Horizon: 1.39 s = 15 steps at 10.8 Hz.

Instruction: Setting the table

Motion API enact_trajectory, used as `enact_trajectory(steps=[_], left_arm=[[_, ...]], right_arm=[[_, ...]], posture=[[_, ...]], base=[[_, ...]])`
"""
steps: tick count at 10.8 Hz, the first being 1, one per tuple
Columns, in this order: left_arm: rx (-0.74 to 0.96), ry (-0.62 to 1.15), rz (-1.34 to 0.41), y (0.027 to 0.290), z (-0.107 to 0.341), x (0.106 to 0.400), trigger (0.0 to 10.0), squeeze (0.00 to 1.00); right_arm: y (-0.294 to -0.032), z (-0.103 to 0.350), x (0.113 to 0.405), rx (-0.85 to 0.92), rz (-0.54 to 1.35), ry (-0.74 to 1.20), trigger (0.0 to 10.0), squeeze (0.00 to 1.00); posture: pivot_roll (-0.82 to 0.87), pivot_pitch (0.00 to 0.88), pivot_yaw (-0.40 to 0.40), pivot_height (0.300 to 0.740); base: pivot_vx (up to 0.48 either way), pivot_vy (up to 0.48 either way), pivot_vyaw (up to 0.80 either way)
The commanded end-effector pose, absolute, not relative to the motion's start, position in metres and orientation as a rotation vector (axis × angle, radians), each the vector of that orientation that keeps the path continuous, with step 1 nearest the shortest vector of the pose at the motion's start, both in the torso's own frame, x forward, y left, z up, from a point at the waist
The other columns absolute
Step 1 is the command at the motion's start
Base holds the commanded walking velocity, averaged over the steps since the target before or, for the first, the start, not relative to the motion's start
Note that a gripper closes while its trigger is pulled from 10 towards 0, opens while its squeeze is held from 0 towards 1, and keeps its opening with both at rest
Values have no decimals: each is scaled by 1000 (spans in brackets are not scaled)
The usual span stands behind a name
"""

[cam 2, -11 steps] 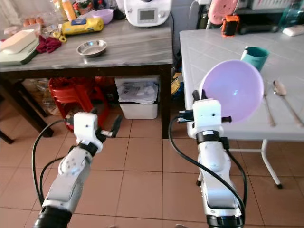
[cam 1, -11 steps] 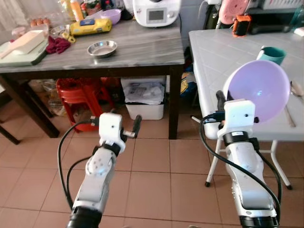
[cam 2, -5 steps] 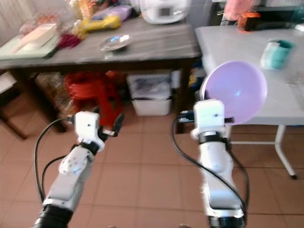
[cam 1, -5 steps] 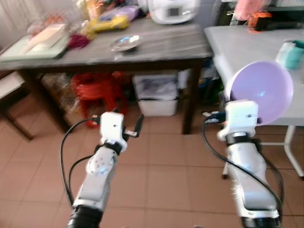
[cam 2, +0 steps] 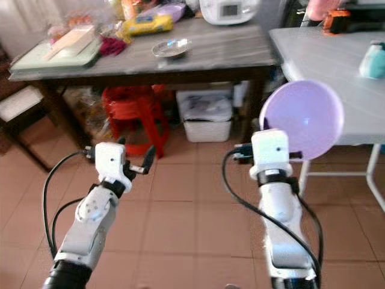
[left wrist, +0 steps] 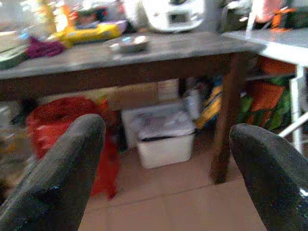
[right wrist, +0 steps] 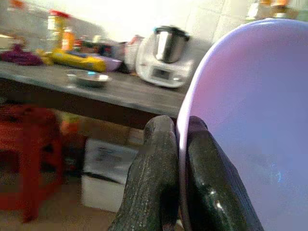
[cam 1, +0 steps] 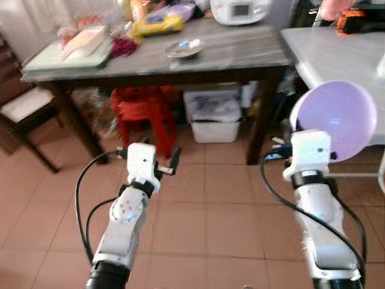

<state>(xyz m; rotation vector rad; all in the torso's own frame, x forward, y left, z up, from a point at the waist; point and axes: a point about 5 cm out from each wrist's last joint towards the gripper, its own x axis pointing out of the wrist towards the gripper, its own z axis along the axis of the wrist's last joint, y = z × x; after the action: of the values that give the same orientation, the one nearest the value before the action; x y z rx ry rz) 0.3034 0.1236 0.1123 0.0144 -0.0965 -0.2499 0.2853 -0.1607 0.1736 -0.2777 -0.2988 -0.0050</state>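
A lilac plastic bowl (cam 1: 337,120) is held up on edge in front of me, its hollow facing me. My right gripper (right wrist: 179,127) is shut on its rim, one black finger (right wrist: 154,163) on each side of the wall. The bowl hangs beside the near edge of the white table (cam 1: 337,51) at the right, where a teal cup (cam 2: 373,59) stands. My left gripper (cam 1: 148,153) floats over the tiled floor, open, with nothing between its fingers (left wrist: 62,168). It faces the dark wooden table (cam 1: 240,57).
On the dark table are a steel bowl (cam 1: 184,48), a white appliance (cam 1: 240,11), a yellow packet (cam 1: 157,24), a red cloth (cam 1: 123,45) and a pale board (cam 1: 78,45). Below stand a red stool (cam 1: 144,111) and a white bin (cam 1: 213,114). A chair (cam 1: 30,105) is at left.
The camera has moved: both tables have slid to the right and farther off, and a chair has come into view at left. The bowl stays in my right gripper; my left gripper stays open.
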Motion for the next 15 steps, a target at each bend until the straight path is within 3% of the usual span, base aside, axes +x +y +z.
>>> enact_trajectory(steps=[1,7,15], left_arm=[[31,-91,-243,126,112,304,10000,0],[40,-140,-318,123,119,303,10000,0],[36,-140,-340,122,119,301,10000,0]], right_arm=[[-155,179,286,-275,22,-328,10000,0],[-154,177,283,-276,30,-325,10000,0],[-149,172,282,-302,52,-321,10000,0]], posture=[[-84,84,90,740],[-93,78,94,740],[-89,87,103,740]], base=[[0,311,0],[0,0,0],[284,0,0]])
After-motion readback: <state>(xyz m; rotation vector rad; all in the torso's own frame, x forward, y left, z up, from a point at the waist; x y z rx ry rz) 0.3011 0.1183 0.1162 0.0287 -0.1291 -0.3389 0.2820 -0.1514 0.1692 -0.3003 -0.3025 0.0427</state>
